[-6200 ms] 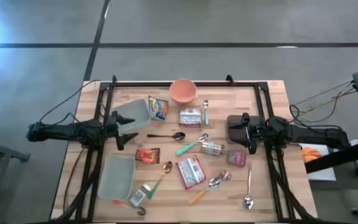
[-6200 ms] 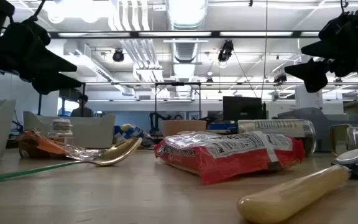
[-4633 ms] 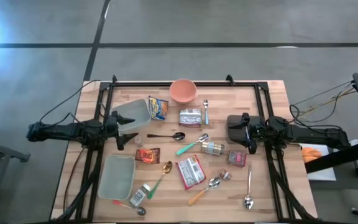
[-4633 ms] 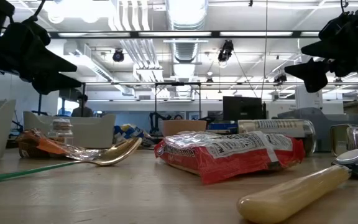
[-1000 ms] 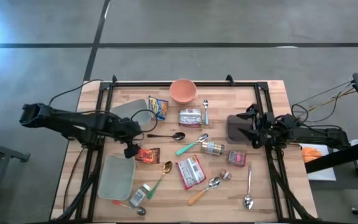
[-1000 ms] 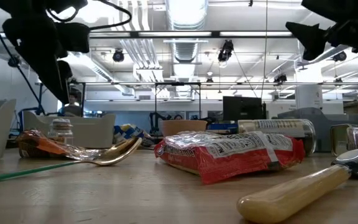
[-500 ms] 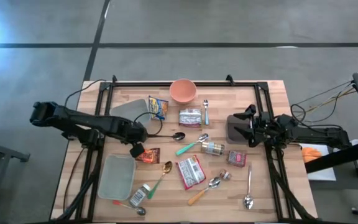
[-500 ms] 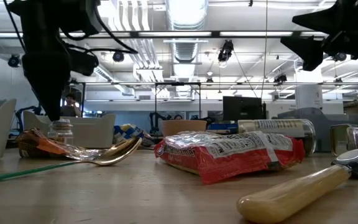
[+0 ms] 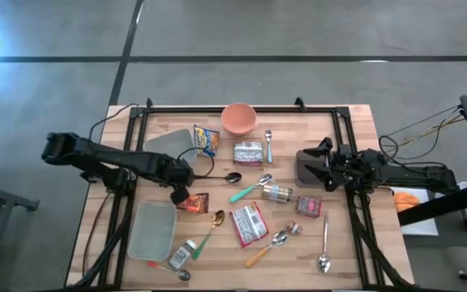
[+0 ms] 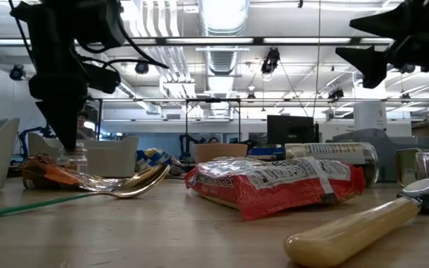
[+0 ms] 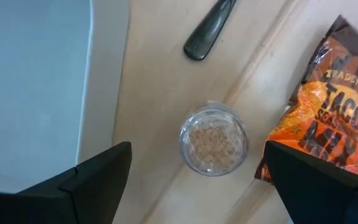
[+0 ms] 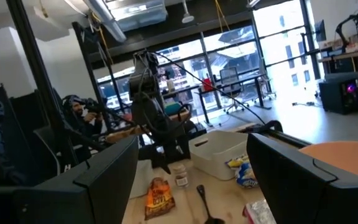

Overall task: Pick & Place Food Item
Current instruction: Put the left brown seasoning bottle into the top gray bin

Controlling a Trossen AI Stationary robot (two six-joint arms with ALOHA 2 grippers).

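Left arm had swung out from its rest at the table's left edge; left gripper (image 11: 194,163) came to hang straight over the small jar (image 11: 214,147), fingers spread wide, one each side, nothing held. In the last half second it barely shifted, so I took the approach as done and a descent as the likely next step.

Jar sat upright on the table (image 9: 347,130), just beside the taco mix packet (image 11: 334,112), near the black spoon's handle (image 11: 209,28), with the clear tub's (image 11: 30,87) edge on its other side. I guessed the jar was the target, since the gripper was centred on it, not on the packet.

Right gripper (image 9: 324,165) waited over the table's right side, fingers apart, empty.

Hard to read: from above, the left gripper (image 9: 179,193) covered the jar completely. Low view showed the arm coming down over the jar (image 10: 73,158), but the fingertips merged with it, so I couldn't tell the remaining height or any contact. Jar contents: pale granules, unidentifiable.
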